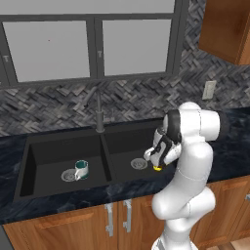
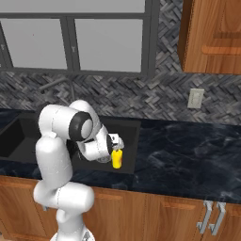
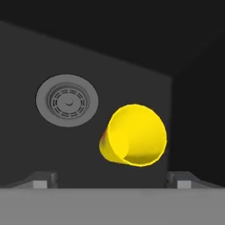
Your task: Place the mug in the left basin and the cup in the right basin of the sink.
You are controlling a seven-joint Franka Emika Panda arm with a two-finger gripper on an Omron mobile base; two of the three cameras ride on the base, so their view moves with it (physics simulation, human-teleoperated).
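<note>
In the hand view the cup [image 3: 134,135] stands upright, mouth toward the camera, at 4 o'clock from the right basin's drain [image 3: 67,100], between the gripper's [image 3: 112,179] spread jaws.

text: none legible | labels: none | cup [image 3: 134,135] mark: red, unreadable

one mug [image 1: 81,169] sitting at 9 o'clock, one yellow cup [image 3: 133,135] showing at 3 o'clock, two basins making up one sink [image 1: 29,146], two steel drains, one faucet [image 1: 99,114], one gripper [image 3: 112,181]
</note>
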